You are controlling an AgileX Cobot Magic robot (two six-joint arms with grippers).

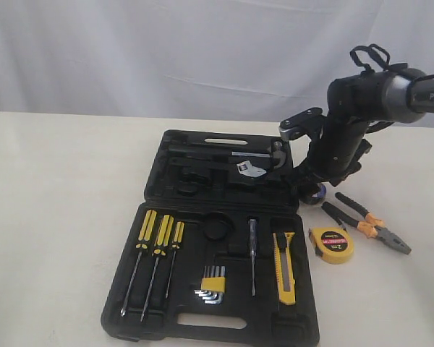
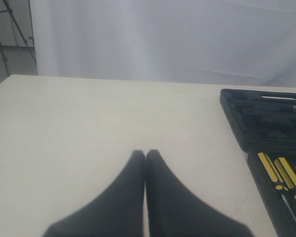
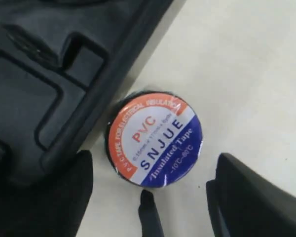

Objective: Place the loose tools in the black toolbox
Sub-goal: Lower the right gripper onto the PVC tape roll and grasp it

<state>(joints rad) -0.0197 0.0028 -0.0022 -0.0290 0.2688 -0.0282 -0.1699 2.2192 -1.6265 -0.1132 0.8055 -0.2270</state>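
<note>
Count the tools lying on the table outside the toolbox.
3: black PVC tape roll beside the toolbox lid, under the right gripper; yellow tape measure and pliers nearby. The arm may hide more.

Exterior view: you look from somewhat above, facing down across the table (image 1: 58,217) to the white curtain (image 1: 166,50). At mid distance, the whole open black toolbox (image 1: 235,285) fits in frame.
Left wrist view: you sit low over the tabletop, facing almost level along it to the same curtain. The toolbox is only partly in frame.
Right wrist view: you look steeply down, very near, on the black tape roll (image 3: 155,140) just beside the toolbox wall.
Shared, exterior and left wrist: toolbox lid and yellow-black screwdrivers (image 2: 281,175).
Shared, exterior and right wrist: tape roll and toolbox edge.
</note>
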